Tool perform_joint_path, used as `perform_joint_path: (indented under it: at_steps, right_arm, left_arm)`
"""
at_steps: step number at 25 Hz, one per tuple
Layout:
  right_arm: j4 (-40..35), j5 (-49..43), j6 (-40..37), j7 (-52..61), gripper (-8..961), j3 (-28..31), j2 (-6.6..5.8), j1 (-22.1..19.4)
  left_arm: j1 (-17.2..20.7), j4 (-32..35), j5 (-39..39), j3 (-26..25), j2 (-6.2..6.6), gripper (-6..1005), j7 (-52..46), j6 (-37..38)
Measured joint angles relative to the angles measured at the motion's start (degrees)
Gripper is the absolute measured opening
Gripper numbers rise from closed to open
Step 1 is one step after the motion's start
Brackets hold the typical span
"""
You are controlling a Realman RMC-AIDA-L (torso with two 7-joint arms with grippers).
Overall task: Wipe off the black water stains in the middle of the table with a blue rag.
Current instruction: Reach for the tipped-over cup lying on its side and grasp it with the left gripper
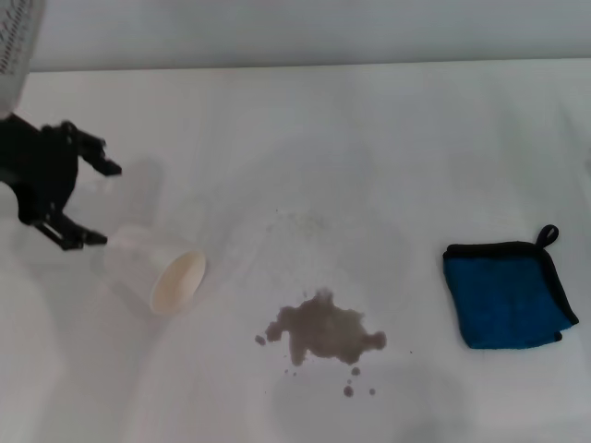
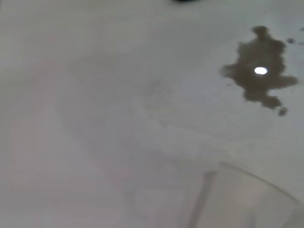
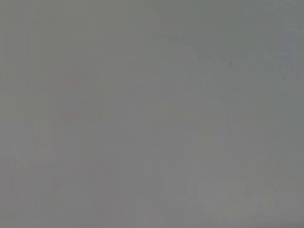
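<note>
The black water stains [image 1: 323, 334] form a grey-brown splotch with small droplets in the middle front of the white table [image 1: 369, 138]; in the left wrist view the stains [image 2: 259, 71] show with a bright glint. The blue rag [image 1: 506, 297] lies flat at the right, folded square with black trim and a loop at its far corner, and nothing touches it. My left gripper [image 1: 103, 205] hovers at the far left, open, well away from both rag and stains. My right gripper shows in no view; its wrist view holds only plain grey surface.
A translucent plastic cup [image 1: 159, 269] lies on its side just right of the left gripper's fingers, its mouth toward the stains; its rim [image 2: 247, 199] fills a corner of the left wrist view. The table's far edge meets a pale wall.
</note>
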Motion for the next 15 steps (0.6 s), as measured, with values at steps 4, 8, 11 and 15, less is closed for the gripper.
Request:
perform_joint_path:
  at_steps: [4, 8, 11, 15]
  right_arm:
    - [0.4, 0.0, 0.0, 0.0, 860, 0.0, 0.00, -0.2]
    - [0.6, 0.0, 0.0, 0.0, 859, 0.0, 0.00, -0.3]
    - [0.7, -0.1, 0.0, 0.0, 859, 0.0, 0.00, -0.4]
    - [0.7, -0.1, 0.2, 0.0, 859, 0.0, -0.05, -0.6]
  left_arm:
    - [0.4, 2.5, 0.9, 0.0, -0.05, 888, 0.0, -1.1]
    - [1.0, 5.2, 1.0, 0.0, 0.01, 887, 0.7, -2.2]
    - [1.4, 7.2, 1.1, 0.0, -0.01, 887, 1.5, -3.4]
    - [1.6, 10.2, 1.3, -0.1, 0.07, 886, 1.8, -5.4]
